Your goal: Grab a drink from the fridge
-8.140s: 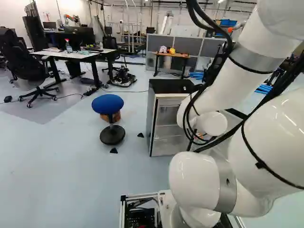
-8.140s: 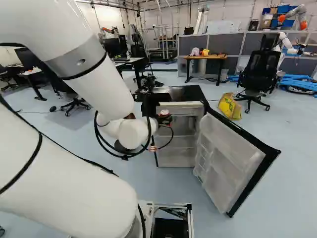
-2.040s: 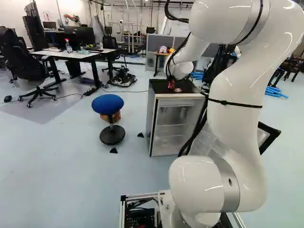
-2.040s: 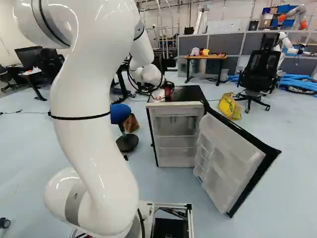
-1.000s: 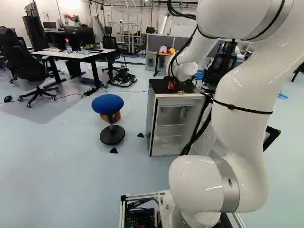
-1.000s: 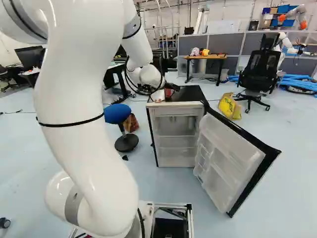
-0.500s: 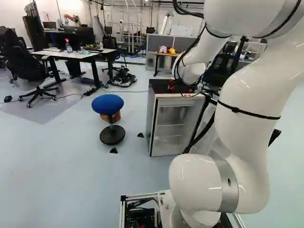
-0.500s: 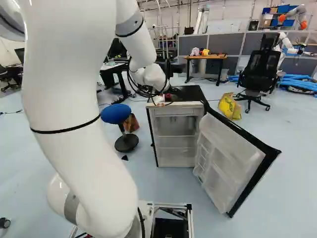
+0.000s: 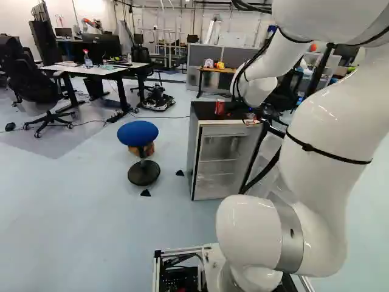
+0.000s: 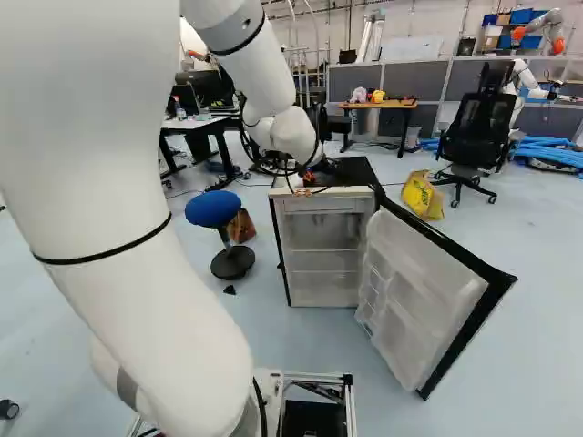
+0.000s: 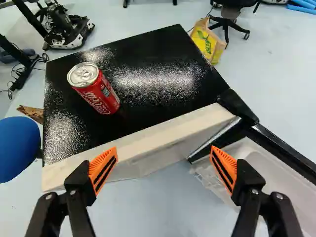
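Note:
My gripper [image 9: 253,117] is over the front part of the fridge top in the left base view. In the wrist view the gripper [image 11: 164,155] stands open, its orange pads wide apart and nothing between them. A red drink can [image 11: 96,91] stands upright on the black fridge top [image 11: 153,74], ahead of the fingers and off to the stool's side; the left base view shows the can [image 9: 219,107] too. The fridge [image 10: 321,246] has its door [image 10: 424,291] swung wide open. Its shelves look see-through; I cannot make out any drink inside.
A blue stool [image 9: 138,134] stands beside the fridge. Behind are desks [image 9: 91,70], a small wooden table [image 10: 378,106], an office chair [image 10: 478,127] and a yellow bag [image 10: 422,195]. Another robot [image 10: 526,77] stands far back. The open door juts out toward the base.
Eight seconds ago my gripper was in front of the fridge. Over the last two seconds it has moved off the can, toward the door side. The can now stands apart from it on top.

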Tool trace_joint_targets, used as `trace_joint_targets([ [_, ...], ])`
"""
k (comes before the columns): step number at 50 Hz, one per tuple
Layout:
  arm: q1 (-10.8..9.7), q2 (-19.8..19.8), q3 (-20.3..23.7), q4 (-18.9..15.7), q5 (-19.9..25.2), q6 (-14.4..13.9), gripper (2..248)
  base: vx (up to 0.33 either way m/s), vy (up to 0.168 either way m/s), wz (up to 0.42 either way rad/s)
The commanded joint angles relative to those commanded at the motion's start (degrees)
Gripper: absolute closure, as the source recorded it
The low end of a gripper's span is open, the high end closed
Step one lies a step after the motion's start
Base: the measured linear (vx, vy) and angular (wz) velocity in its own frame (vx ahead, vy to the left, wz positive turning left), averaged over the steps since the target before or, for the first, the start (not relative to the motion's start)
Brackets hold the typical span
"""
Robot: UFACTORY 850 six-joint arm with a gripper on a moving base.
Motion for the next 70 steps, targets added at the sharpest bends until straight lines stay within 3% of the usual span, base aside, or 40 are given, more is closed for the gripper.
trace_joint_targets([
  [24, -4.79, 3.30, 0.02, -1.50, -6.15, 0.00, 3, 0.000, 0.000, 0.000],
  [39, -7.82, 2.66, -0.66, -2.72, -9.50, 0.00, 3, 0.000, 0.000, 0.000],
  [70, -13.71, -0.02, -3.52, -1.87, -10.22, 0.00, 3, 0.000, 0.000, 0.000],
])
